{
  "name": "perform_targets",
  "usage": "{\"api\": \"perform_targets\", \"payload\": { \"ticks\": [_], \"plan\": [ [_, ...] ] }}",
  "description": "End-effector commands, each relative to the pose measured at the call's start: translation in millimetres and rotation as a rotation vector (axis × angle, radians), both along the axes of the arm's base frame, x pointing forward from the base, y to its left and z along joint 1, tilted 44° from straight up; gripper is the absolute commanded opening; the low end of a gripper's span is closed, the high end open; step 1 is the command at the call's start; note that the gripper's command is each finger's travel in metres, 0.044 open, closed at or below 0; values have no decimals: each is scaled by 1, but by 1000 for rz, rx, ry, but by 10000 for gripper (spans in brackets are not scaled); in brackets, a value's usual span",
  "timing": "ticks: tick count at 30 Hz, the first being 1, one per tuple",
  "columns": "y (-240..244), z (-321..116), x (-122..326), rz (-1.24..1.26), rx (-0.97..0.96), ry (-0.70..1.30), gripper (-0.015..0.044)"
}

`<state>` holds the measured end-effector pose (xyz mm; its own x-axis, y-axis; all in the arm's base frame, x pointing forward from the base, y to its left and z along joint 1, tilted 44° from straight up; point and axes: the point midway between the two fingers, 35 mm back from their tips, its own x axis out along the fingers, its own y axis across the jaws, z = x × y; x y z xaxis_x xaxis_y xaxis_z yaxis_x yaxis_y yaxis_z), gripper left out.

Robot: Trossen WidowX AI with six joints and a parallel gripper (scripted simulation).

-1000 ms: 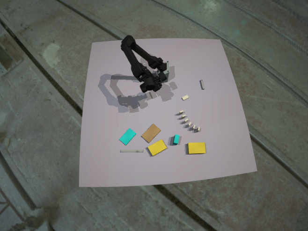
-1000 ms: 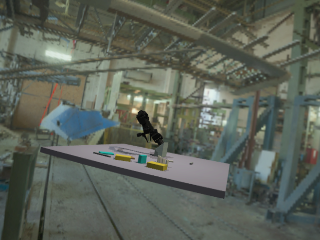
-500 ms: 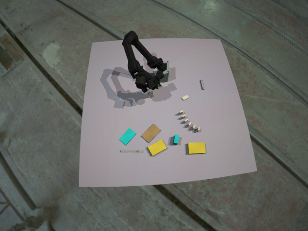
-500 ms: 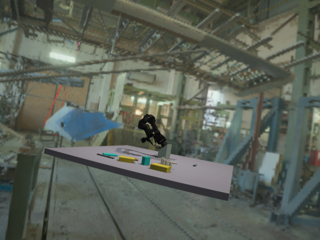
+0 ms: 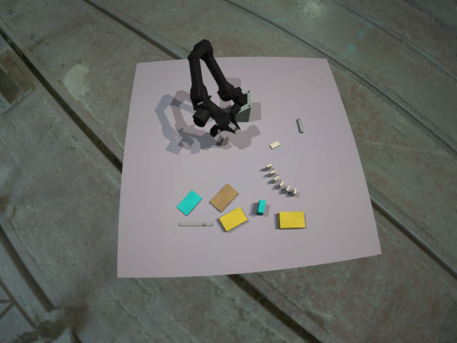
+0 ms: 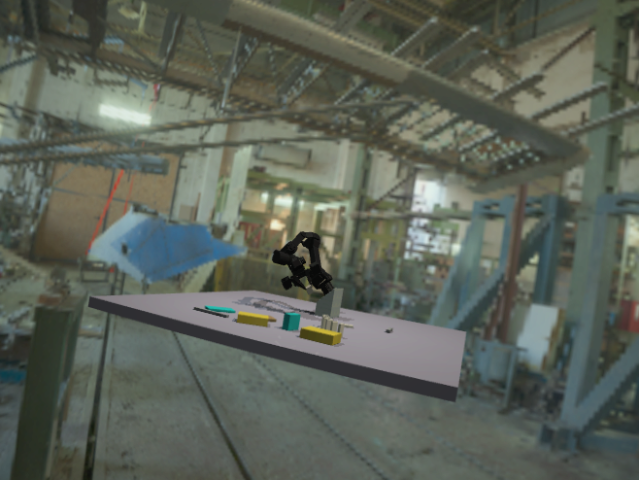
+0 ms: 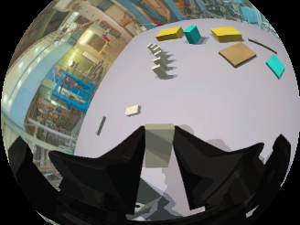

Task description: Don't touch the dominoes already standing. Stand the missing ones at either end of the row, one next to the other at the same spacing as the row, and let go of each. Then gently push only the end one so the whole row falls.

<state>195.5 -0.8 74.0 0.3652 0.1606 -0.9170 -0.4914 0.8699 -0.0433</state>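
Observation:
My gripper (image 5: 236, 130) (image 7: 159, 130) is shut on a pale domino (image 7: 158, 151), held above the table near the arm's base, well away from the row. In the exterior view the gripper is too small to read clearly. Several cream dominoes stand in a curved row, none of them this domino (image 5: 276, 178) (image 7: 159, 71); the row also shows small in the exterior view, behind a yellow block. Another cream domino (image 5: 274, 144) (image 7: 133, 110) lies flat between the row and the arm's base side, apart from the standing ones.
Near the row are a yellow block (image 5: 291, 219) (image 6: 320, 335) and a teal block (image 5: 261, 207) (image 6: 290, 321). Further left lie a second yellow block (image 5: 233, 219), a brown slab (image 5: 223, 198), a teal slab (image 5: 189, 202) and a grey bar (image 5: 195, 223). A short grey bar (image 5: 300, 126) (image 7: 101, 125) lies beyond the loose domino.

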Motion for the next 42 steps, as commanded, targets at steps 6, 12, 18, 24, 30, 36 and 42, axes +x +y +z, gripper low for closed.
{"api": "perform_targets", "payload": {
  "ticks": [6,12,18,24,30,36,42],
  "plan": [
    [-1,4,3,75,46,-199,107],
    [-3,9,5,129,45,-346,107],
    [-5,14,6,188,18,-495,107],
    [-7,19,6,251,-35,-642,107],
    [-10,24,5,319,-113,-784,107],
    [-11,27,4,361,-169,-863,107],
    [-11,27,4,361,-169,-863,107]
  ]
}}
